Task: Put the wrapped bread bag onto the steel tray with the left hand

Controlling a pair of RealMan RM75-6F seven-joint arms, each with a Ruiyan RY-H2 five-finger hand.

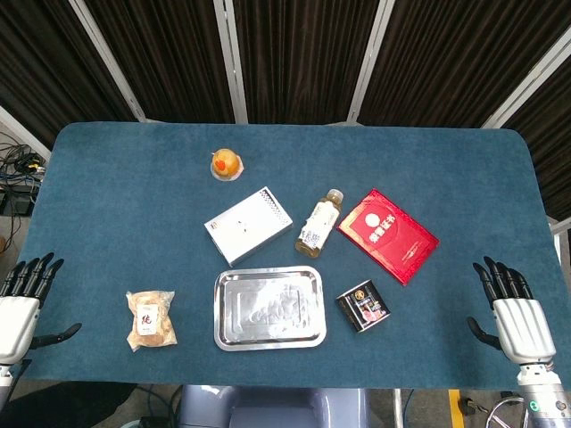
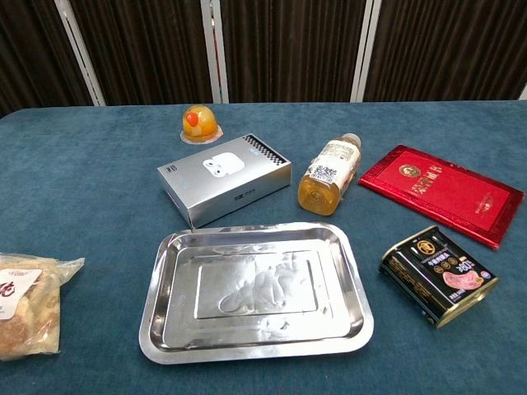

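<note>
Left hand (image 1: 20,312): at the near left edge of the table (image 1: 107,196); fingers (image 1: 31,272) released and spread, pointing away from the robot; thumb out to the side; nothing held; seen in the head view only.

Right hand (image 1: 517,323): at the near right edge of the table; fingers (image 1: 504,278) likewise released and spread; nothing held; head view only.

Wrapped bread bag (image 1: 150,319): clear wrapper with a white label, brown bread inside; lying flat on the table, near the left hand but apart from it; left of the steel tray, not touching it; cut off by the left edge of the chest view (image 2: 29,304).

Steel tray (image 1: 268,308): rectangular, shiny, with a raised rim; at the near centre of the table; nothing lies in it.

Black tin (image 1: 363,306): small, dark, with gold print and a pink picture on the lid; just right of the tray, apart from it.

Silver box (image 1: 248,225): flat carton showing white earbuds in the chest view; behind the tray, set at an angle.

Bottle (image 1: 319,223): amber liquid, pale cap, white label; lying on its side between the silver box and the red envelope, cap pointing away from the robot.

Red envelope (image 1: 388,235): flat, gold print; right of the bottle, set at an angle.

Jelly cup (image 1: 225,164): small, orange-yellow; standing alone at the far side, behind the silver box.

Table: covered in dark blue cloth; dark curtain (image 1: 294,53) behind.
</note>
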